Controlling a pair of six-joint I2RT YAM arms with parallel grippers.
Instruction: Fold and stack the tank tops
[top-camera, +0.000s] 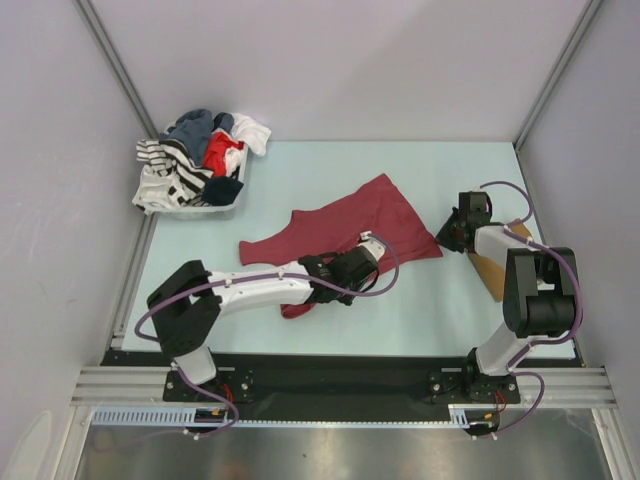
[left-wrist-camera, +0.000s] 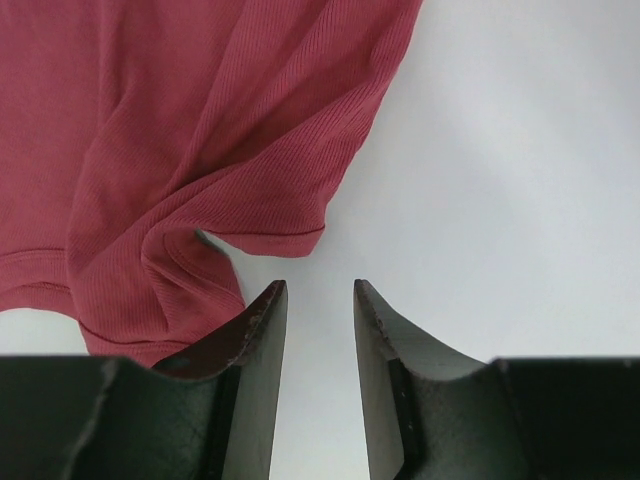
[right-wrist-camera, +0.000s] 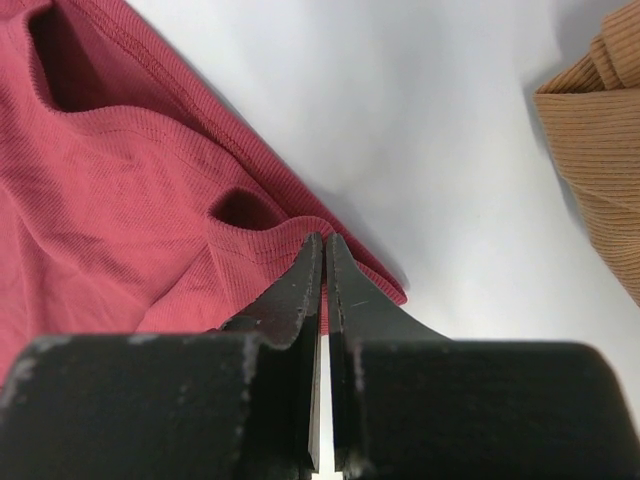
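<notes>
The dark maroon tank top (top-camera: 340, 222) lies spread and wrinkled in the middle of the table. My left gripper (top-camera: 368, 262) hovers at its near edge, open and empty. In the left wrist view its tips (left-wrist-camera: 320, 290) are over bare table, with the maroon cloth (left-wrist-camera: 200, 130) just to their upper left. My right gripper (top-camera: 445, 238) is shut on the maroon top's right corner, and the hem (right-wrist-camera: 250, 240) shows pinched at the tips (right-wrist-camera: 323, 245). The tan-brown tank top (top-camera: 497, 265) lies folded at the right, partly under my right arm, and also shows in the right wrist view (right-wrist-camera: 600, 130).
A white basket (top-camera: 232, 205) heaped with mixed clothes stands at the back left corner. Walls close in the table on the left, back and right. The black rail with the arm bases runs along the near edge.
</notes>
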